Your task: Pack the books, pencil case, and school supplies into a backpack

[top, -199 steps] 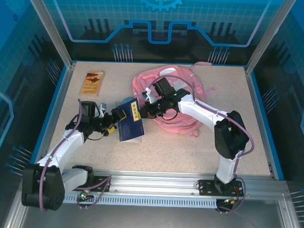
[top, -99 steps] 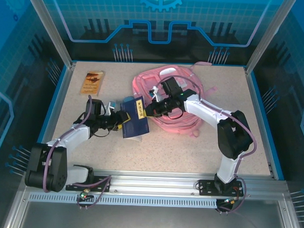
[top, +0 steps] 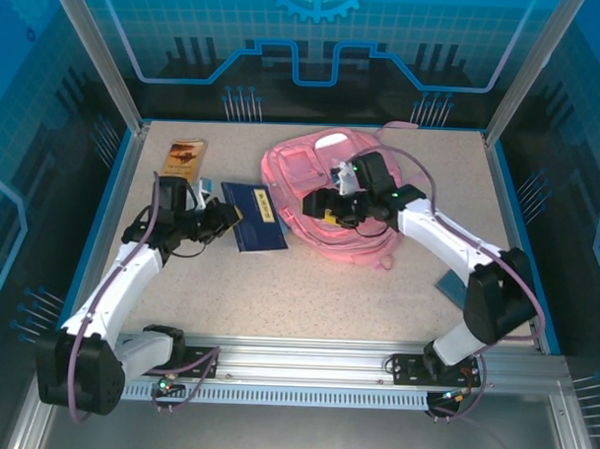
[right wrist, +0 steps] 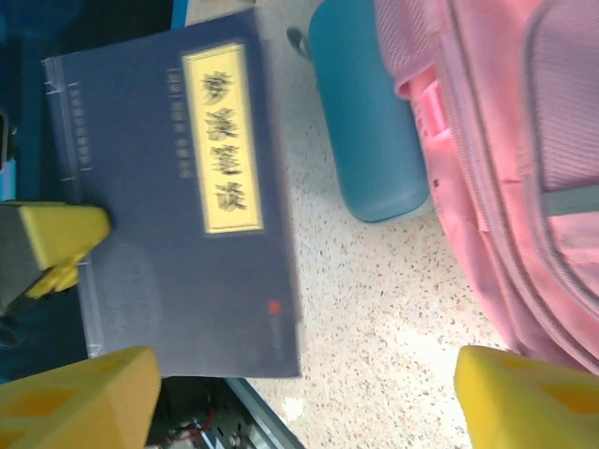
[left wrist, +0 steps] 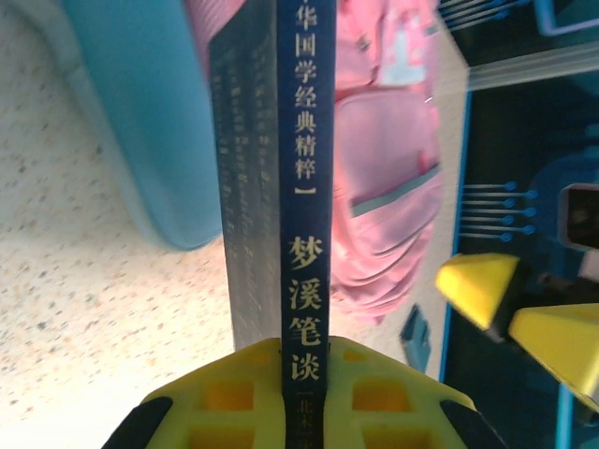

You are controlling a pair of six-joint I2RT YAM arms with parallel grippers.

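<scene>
A dark navy book (top: 258,219) with a yellow title label lies low over the table, left of the pink backpack (top: 312,171). My left gripper (top: 228,216) is shut on its spine edge; the spine (left wrist: 304,187) runs between the yellow jaws of my left gripper (left wrist: 304,398). My right gripper (top: 317,203) hangs open over the backpack's left side, apart from the book (right wrist: 178,206), and nothing lies between the fingertips of my right gripper (right wrist: 304,398). The light blue pencil case (right wrist: 365,122) lies between book and backpack (right wrist: 505,168). A tan-orange book (top: 184,159) lies at the back left.
A small dark blue flat object (top: 450,285) lies on the table at the right, near the right arm's elbow. Metal frame posts and blue walls enclose the speckled table (top: 357,295). The arm bases sit on the rail along the near edge.
My right gripper opened, let go of the navy book and drew back right over the backpack. My left gripper shut on the book's spine, and the book shifted left and toward the back.
</scene>
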